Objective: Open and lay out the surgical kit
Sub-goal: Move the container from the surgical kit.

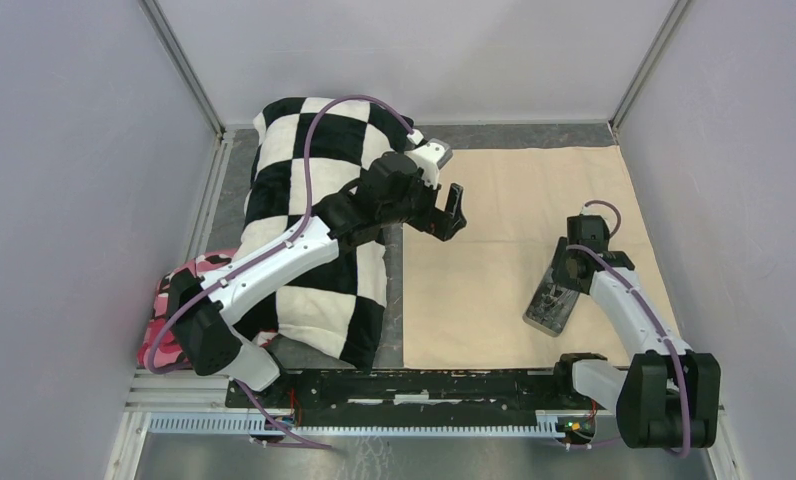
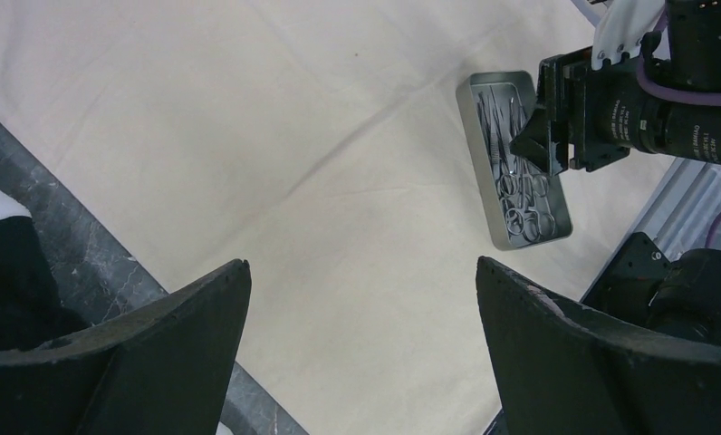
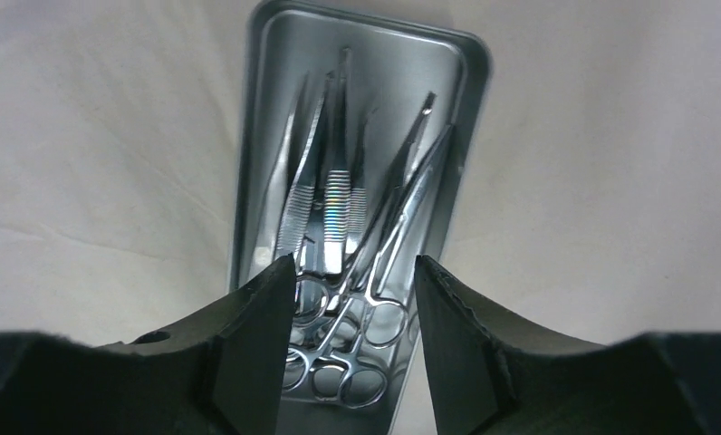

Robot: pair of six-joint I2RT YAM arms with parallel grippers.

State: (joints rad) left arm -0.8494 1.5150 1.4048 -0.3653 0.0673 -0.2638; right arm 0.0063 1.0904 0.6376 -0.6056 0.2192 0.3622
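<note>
The beige cloth wrap (image 1: 514, 220) lies spread flat on the right half of the table. On it stands the small grey metal tray (image 1: 544, 318), holding thin steel tweezers (image 3: 337, 195) and scissor-handled forceps (image 3: 402, 195). My right gripper (image 3: 355, 272) is low over the tray's middle. Its fingers stand partly apart on either side of the forceps' ring handles and do not pinch them. My left gripper (image 1: 444, 215) hangs wide open above the cloth's left edge, with nothing between its fingers (image 2: 185, 335). From the left wrist view the tray (image 2: 484, 154) and the right gripper (image 2: 529, 140) show at the upper right.
A black-and-white checkered pillow (image 1: 304, 190) fills the left side under the left arm. A pink camouflage cloth (image 1: 169, 305) lies at the near left. Grey walls enclose the table on three sides, and a metal rail (image 1: 404, 385) runs along the near edge.
</note>
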